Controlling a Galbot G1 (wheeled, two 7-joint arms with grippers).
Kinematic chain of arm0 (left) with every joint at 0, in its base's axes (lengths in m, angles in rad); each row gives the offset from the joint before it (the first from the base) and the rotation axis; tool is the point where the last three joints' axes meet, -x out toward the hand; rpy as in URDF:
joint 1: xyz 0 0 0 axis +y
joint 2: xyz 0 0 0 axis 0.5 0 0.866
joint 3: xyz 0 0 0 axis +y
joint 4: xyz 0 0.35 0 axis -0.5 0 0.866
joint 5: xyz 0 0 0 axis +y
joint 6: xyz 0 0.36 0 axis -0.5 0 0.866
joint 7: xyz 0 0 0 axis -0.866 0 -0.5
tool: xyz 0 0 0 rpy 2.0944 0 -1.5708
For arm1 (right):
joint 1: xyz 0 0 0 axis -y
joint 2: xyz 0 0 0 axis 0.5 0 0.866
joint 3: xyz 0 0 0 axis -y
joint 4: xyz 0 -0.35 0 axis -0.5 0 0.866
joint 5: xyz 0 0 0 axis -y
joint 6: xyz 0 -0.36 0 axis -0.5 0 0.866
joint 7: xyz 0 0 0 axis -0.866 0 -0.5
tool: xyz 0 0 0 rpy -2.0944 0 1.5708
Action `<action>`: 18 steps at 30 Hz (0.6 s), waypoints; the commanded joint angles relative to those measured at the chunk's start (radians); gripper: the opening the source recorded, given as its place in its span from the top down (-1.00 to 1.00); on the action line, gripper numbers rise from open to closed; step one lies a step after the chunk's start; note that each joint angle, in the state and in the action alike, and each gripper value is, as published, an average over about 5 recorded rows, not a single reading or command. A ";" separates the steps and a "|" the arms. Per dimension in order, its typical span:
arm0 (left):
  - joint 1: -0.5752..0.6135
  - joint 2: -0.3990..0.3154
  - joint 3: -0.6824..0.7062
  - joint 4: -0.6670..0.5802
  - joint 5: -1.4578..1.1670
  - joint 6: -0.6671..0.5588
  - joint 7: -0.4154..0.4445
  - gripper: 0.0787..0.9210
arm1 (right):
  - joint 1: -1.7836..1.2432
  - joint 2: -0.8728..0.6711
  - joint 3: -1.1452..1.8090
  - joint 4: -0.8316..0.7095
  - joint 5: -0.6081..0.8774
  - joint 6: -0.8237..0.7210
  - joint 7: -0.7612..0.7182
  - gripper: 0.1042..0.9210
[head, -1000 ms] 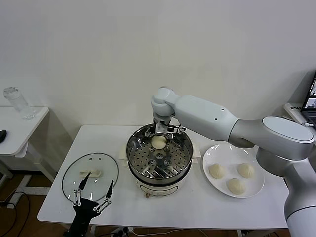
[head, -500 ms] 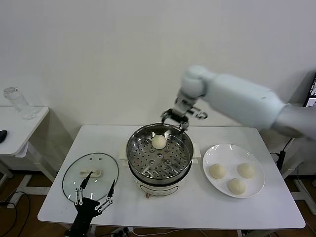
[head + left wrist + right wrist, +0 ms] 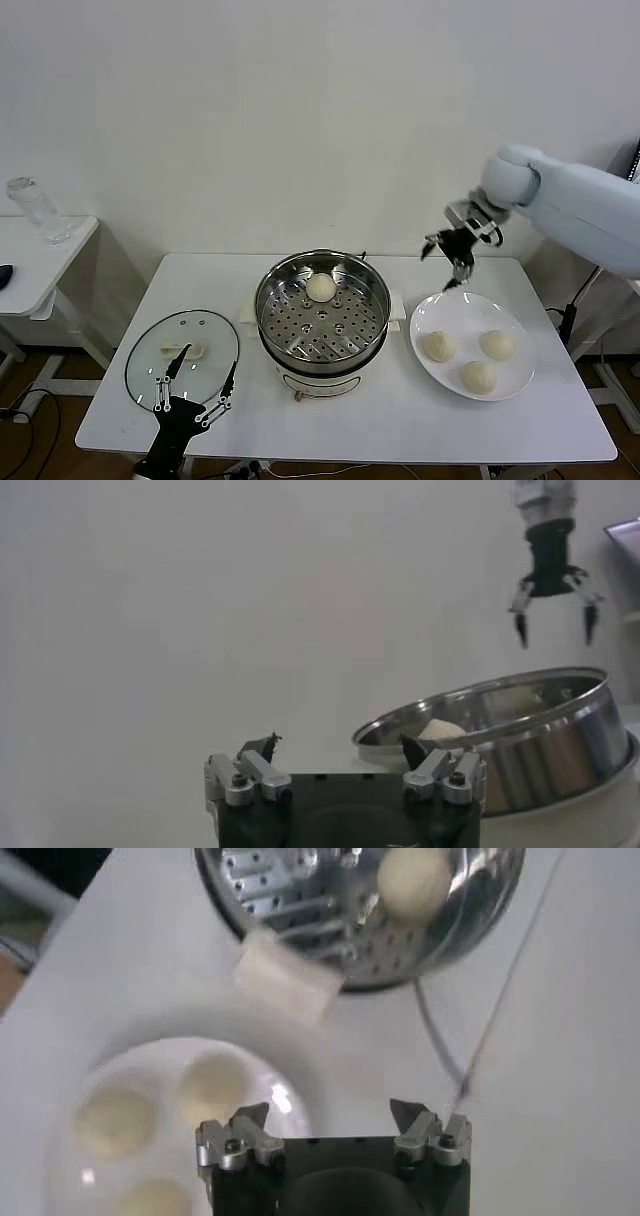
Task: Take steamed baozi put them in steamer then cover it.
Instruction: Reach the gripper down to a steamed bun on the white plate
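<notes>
The steamer (image 3: 268,318) stands mid-table with one baozi (image 3: 321,288) on its perforated tray. Three more baozi (image 3: 438,346) lie on a white plate (image 3: 432,312) to its right. My right gripper (image 3: 446,266) hangs open and empty in the air above the plate's far left edge; its wrist view looks down on the plate's baozi (image 3: 210,1084) and on the steamer (image 3: 290,908). The cover (image 3: 207,334) lies flat on the table to the left. My left gripper (image 3: 206,361) stays open and empty over the cover's near edge, facing the wall.
A small side table at the far left carries a clear bottle (image 3: 36,208). A thin cable (image 3: 485,1043) runs over the white table (image 3: 400,425) behind the steamer. The wall stands close behind.
My right gripper has risen out of the steamer and swung right to above the plate, leaving one baozi on the tray. The left arm has not moved.
</notes>
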 commanded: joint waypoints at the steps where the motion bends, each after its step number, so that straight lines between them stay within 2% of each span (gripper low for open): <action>1: 0.001 -0.001 0.001 -0.002 0.004 0.001 -0.001 -0.77 | -0.087 -0.090 -0.073 0.005 0.076 -0.092 0.054 -0.76; 9: 0.003 -0.005 0.009 0.005 0.012 0.000 -0.002 -0.77 | -0.184 -0.064 -0.046 0.006 0.044 -0.107 0.146 -0.76; 18: 0.008 -0.007 0.004 0.006 0.013 -0.006 -0.003 -0.77 | -0.240 -0.034 -0.009 -0.030 0.015 -0.107 0.170 -0.76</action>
